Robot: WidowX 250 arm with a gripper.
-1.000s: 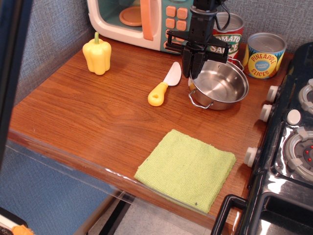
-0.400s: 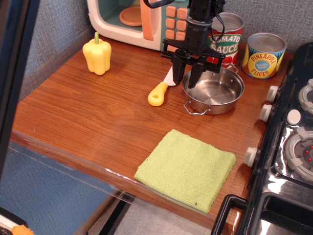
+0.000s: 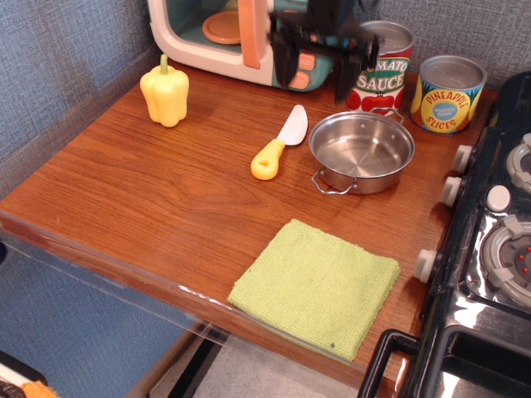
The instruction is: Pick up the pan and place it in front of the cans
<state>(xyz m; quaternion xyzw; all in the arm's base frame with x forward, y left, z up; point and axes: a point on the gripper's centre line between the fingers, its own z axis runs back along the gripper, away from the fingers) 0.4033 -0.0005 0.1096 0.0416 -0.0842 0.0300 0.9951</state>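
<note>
Though shallow, round shiny steel pan (image 3: pixel 362 151)

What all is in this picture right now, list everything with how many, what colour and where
pan: 1, shiny steel, on the counter in front of the cans, free of the pincer
tomato sauce can: 1, red label, silver top, back of the counter behind the pan
pineapple slices can: 1, yellow and blue, silver top, back right beside the stove
toy knife: 1, yellow handle, pale blade, just left of the pan
pepper: 1, yellow, back left
toy microwave: 1, cream, teal and orange, back edge
cloth: 1, green, front edge
toy stove: 1, black with grey knobs, right side
counter: 1, brown wood
pincer: 1, black, open, raised above the counter behind the pan, blurred
</note>
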